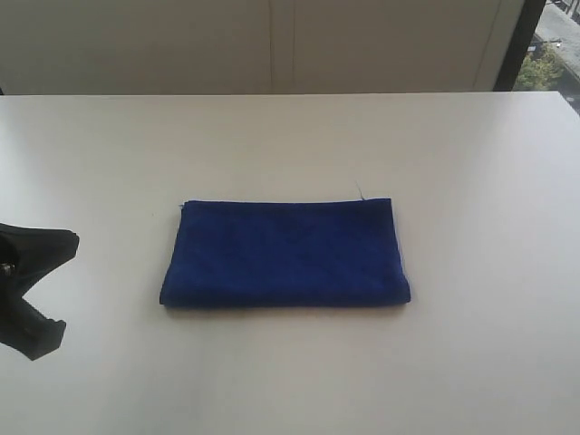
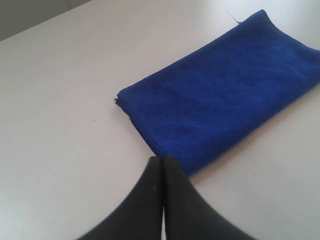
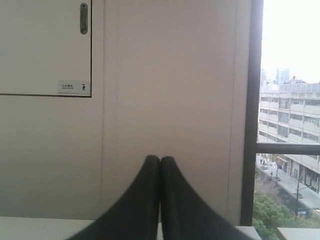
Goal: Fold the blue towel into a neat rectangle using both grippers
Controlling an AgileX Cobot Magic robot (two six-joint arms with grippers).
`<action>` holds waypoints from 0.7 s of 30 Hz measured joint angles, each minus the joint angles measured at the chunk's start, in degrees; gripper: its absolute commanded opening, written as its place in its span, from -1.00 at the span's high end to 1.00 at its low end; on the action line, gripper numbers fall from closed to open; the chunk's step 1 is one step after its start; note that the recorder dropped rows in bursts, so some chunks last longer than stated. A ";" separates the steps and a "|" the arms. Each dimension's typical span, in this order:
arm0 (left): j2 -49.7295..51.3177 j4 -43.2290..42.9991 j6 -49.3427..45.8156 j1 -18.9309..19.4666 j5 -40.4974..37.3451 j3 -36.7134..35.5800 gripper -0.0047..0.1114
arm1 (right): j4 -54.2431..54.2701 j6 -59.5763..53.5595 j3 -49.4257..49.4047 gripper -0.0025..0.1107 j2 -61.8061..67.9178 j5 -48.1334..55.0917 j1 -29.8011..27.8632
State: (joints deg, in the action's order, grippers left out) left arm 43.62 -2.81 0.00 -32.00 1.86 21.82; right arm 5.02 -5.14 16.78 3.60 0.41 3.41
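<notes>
The blue towel (image 1: 285, 254) lies folded into a flat rectangle in the middle of the white table (image 1: 290, 136), with a loose thread at its far edge. In the left wrist view the blue towel (image 2: 220, 90) stretches away from my left gripper (image 2: 162, 160), whose black fingers are pressed together with nothing between them, just short of the towel's near corner. In the exterior view the left gripper (image 1: 68, 243) hovers at the left edge, apart from the towel. My right gripper (image 3: 160, 159) is shut and empty, pointing at the wall; it is outside the exterior view.
A beige panelled wall (image 3: 165, 75) rises behind the table, and a dark-framed window (image 3: 287, 125) at its right looks onto buildings. The table's far edge (image 1: 290, 94) runs below the wall.
</notes>
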 measured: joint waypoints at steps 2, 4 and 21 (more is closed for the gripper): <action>0.00 0.00 0.00 0.00 0.00 0.00 0.92 | -1.25 0.00 0.00 0.96 0.00 0.77 0.00; 0.00 0.00 0.00 0.00 0.00 0.00 0.92 | -2.48 0.00 0.00 0.96 0.00 3.13 0.00; 0.00 0.00 0.00 0.00 0.00 0.00 0.92 | -4.44 3.76 -9.50 0.96 -3.29 8.01 0.00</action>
State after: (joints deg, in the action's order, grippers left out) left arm 43.62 -2.81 0.00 -32.00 1.86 21.82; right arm 0.58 -1.38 7.28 0.31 8.41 3.41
